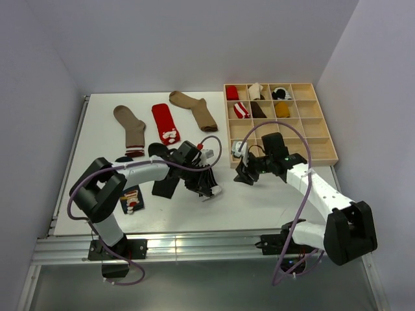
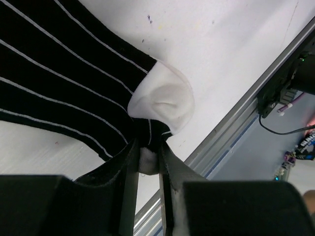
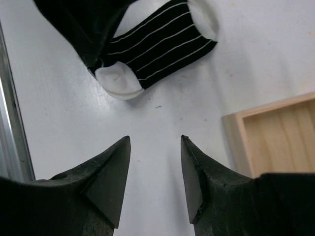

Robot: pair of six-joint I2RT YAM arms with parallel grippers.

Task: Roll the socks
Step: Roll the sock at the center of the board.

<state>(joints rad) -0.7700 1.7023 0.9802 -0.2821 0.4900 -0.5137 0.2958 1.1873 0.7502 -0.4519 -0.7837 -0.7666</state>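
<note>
The black sock with thin white stripes point(image 2: 64, 83) lies on the white table, its white toe point(image 2: 162, 98) folded over. My left gripper point(image 2: 147, 152) is shut on the sock's toe end, with fabric pinched between the jaws. In the top view the left gripper point(image 1: 206, 186) is at the table's middle front, and a plain black sock point(image 1: 165, 186) lies just left of it. My right gripper point(image 3: 155, 142) is open and empty, above bare table a short way from the striped sock point(image 3: 162, 44). In the top view the right gripper point(image 1: 245, 173) is right of the left one.
A wooden compartment tray point(image 1: 324, 139) with several rolled socks stands at the back right; its corner shows in the right wrist view point(image 3: 236, 128). Two tan socks point(image 1: 131, 126) point(image 1: 194, 109) and a red sock point(image 1: 165, 122) lie at the back. A navy sock point(image 1: 131, 198) lies front left.
</note>
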